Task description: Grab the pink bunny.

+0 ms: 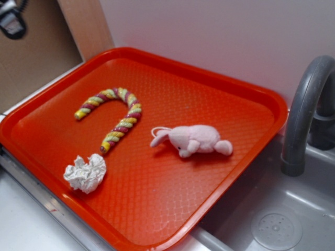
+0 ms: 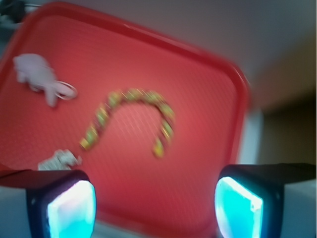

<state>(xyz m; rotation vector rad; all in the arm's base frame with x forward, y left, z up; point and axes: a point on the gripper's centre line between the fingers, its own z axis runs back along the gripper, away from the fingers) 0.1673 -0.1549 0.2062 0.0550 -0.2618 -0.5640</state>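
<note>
The pink bunny (image 1: 194, 139) lies on its side near the middle right of the red tray (image 1: 157, 209), its thin white loop string at its left end. In the blurred wrist view the pink bunny (image 2: 35, 75) sits at the tray's upper left. My gripper (image 2: 154, 206) is open, high above the tray's near edge, with nothing between its cyan pads (image 2: 73, 210). The bunny is far from the jaws. Part of the gripper shows at the top left corner of the exterior view.
A twisted yellow-and-maroon rope cane (image 1: 112, 116) lies left of the bunny. A crumpled white paper wad (image 1: 86, 173) rests near the tray's front left. A grey tap (image 1: 306, 112) and a grey sink basin (image 1: 272, 219) stand right of the tray.
</note>
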